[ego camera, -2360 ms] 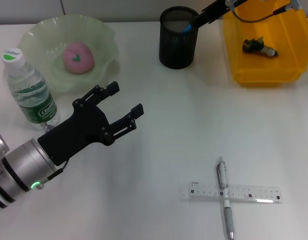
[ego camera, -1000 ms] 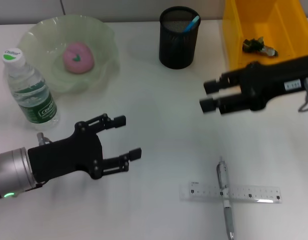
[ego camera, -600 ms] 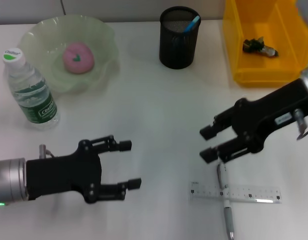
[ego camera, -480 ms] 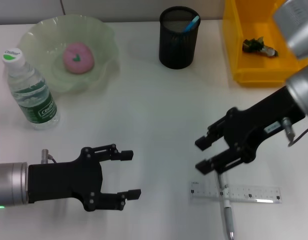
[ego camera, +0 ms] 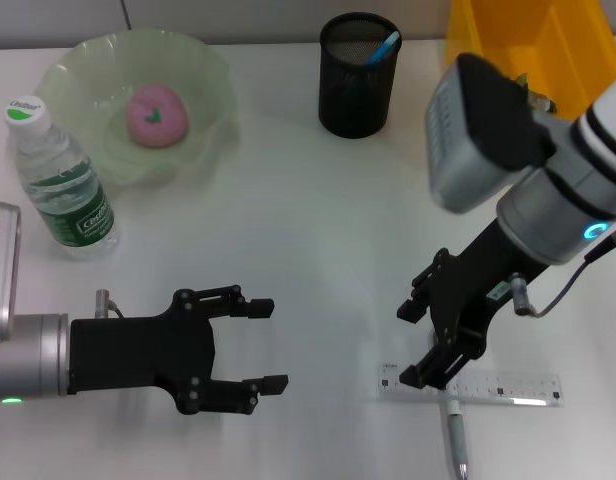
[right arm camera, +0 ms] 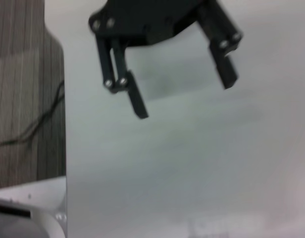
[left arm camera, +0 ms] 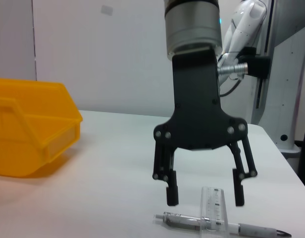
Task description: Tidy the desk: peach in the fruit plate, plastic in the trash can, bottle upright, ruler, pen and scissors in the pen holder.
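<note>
Landmark: clear plastic ruler (ego camera: 471, 385), flat on white counter (ego camera: 308, 210), near front edge, robot's right side.

- Silver-and-white click pen (ego camera: 454, 430): lies under/across the ruler, crossing it at about a right angle; which one is on top, cannot tell. In left wrist view, ruler (left arm camera: 214, 208) and pen (left arm camera: 222, 224) cross just below the far gripper.
- Right gripper (ego camera: 413, 345): black, fingers spread wide, hanging just over the ruler's left end, straddling the ruler; not touching it or the pen. Seen from left wrist cam (left arm camera: 203, 197), tips apart, just above the pen.
- Left gripper (ego camera: 266, 343): black, fingers spread, empty, low over the counter, well left of the ruler. Also in right wrist view (right arm camera: 184, 93), open, nothing between the fingers.
- Black mesh cylindrical pen holder (ego camera: 358, 75): far back from the ruler, upright; blue-handled item (ego camera: 381, 48) sticking out, prob. scissors, can't confirm.
- Yellow plastic bin (ego camera: 548, 45): back right of the ruler, beside the pen holder, partly hidden by the right arm.
- Pale green wavy-rim fruit plate (ego camera: 203, 75): far back left of the ruler; pink peach (ego camera: 156, 115) inside it.
- Clear water bottle w/ green label, white cap (ego camera: 58, 180): upright, just beside the plate on its front left side.
</note>
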Robot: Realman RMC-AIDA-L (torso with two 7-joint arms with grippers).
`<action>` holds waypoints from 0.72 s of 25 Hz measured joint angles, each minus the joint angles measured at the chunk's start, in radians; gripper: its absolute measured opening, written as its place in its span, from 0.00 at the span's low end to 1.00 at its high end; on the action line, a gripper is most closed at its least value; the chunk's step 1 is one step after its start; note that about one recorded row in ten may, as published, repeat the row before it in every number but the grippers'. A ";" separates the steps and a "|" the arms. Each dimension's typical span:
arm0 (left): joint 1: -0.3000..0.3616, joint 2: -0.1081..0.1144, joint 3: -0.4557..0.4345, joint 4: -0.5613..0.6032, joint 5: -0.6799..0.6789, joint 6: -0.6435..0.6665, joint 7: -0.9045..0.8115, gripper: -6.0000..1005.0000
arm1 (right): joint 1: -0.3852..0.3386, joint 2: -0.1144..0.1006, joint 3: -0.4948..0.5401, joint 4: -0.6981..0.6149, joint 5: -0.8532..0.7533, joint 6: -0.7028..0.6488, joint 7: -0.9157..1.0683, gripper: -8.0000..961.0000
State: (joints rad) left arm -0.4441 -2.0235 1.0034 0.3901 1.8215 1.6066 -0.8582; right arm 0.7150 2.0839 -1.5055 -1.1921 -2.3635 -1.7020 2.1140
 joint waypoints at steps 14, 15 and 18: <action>-0.003 -0.008 0.005 -0.001 0.022 -0.030 -0.039 0.81 | -0.001 0.003 -0.201 -0.039 -0.017 0.079 0.006 0.80; -0.003 -0.008 0.005 -0.001 0.022 -0.030 -0.039 0.81 | -0.001 0.003 -0.201 -0.039 -0.017 0.079 0.006 0.80; -0.003 -0.007 0.007 -0.001 0.023 -0.031 -0.039 0.81 | -0.002 0.004 -0.224 -0.035 -0.012 0.101 0.006 0.80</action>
State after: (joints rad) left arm -0.4471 -2.0310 1.0100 0.3893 1.8448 1.5756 -0.8973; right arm 0.7134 2.0883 -1.7298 -1.2271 -2.3757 -1.6007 2.1199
